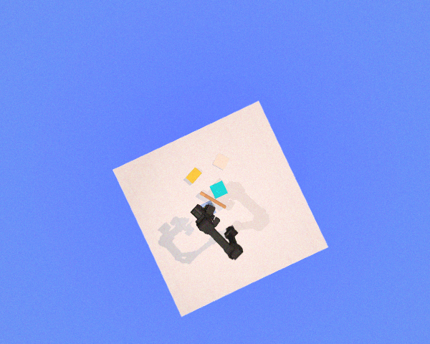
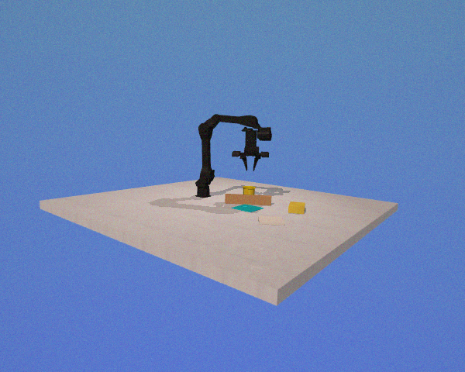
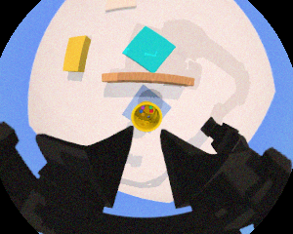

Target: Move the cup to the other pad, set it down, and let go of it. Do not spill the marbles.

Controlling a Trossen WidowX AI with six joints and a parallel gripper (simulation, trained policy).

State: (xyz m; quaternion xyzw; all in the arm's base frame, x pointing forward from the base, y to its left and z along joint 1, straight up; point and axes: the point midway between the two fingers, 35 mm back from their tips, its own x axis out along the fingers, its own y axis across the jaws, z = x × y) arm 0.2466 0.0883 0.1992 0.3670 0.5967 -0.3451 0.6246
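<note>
A yellow cup (image 2: 249, 190) (image 3: 146, 128) stands upright with several coloured marbles inside, seen in the wrist view. It stands on the blue pad (image 3: 163, 107) behind the wooden barrier in the exterior view. The cyan pad (image 1: 218, 189) (image 2: 247, 208) (image 3: 148, 49) lies on the barrier's other side, with nothing on it. My gripper (image 2: 249, 170) (image 3: 146, 131) is open and empty, fingers pointing down, well above the cup. In the top view the arm hides the cup and the fingertips.
An orange-brown barrier (image 1: 212, 200) (image 2: 248, 199) (image 3: 147, 78) stands between the two pads. A yellow block (image 1: 193, 175) (image 2: 296, 208) (image 3: 76, 55) lies off to one side. A flat pale beige piece (image 1: 221, 161) (image 2: 271, 221) (image 3: 120, 5) lies beyond the cyan pad.
</note>
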